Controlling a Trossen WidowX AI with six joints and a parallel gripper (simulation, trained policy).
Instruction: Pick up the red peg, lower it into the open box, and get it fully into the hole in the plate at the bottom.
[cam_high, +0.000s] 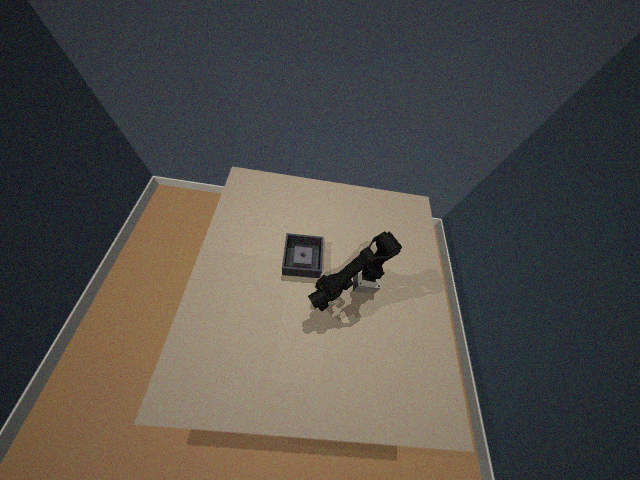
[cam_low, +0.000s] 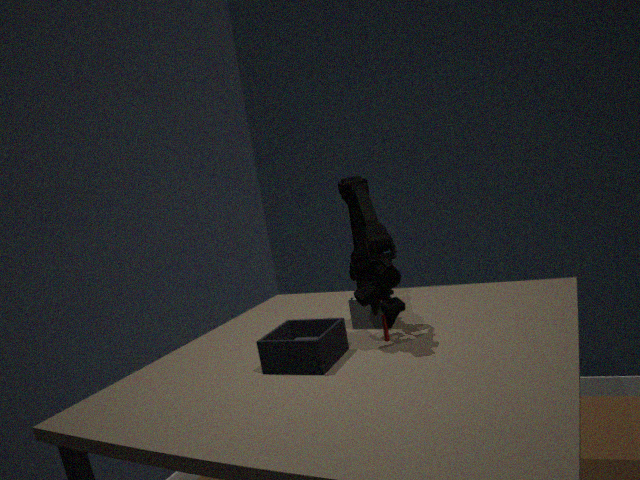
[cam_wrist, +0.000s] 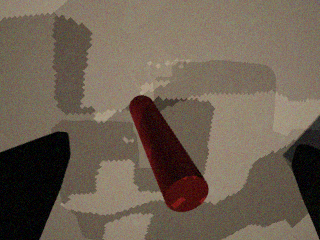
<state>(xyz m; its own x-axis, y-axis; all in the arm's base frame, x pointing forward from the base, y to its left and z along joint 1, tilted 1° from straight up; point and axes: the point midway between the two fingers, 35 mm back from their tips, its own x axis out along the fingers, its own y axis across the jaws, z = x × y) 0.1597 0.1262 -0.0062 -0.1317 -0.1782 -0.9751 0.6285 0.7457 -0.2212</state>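
Note:
The red peg (cam_low: 386, 331) (cam_wrist: 162, 150) stands upright on the table; its round top is nearest the lens in the wrist view. In the top view the arm hides it. My gripper (cam_high: 318, 300) (cam_low: 385, 313) (cam_wrist: 188, 151) is open, pointing down over the peg. In the wrist view the peg shows between the two wide-set black fingers, with free space on both sides. The dark open box (cam_high: 301, 272) (cam_low: 292, 357) stands apart from the peg. The light plate (cam_high: 296, 258) in its bottom has an empty hole.
The arm's grey base block (cam_high: 367, 285) (cam_low: 360, 316) stands close to the peg. The table (cam_high: 289, 372) (cam_low: 439, 403) carries the arm's shadow around the peg. The box walls rise above the plate on all sides.

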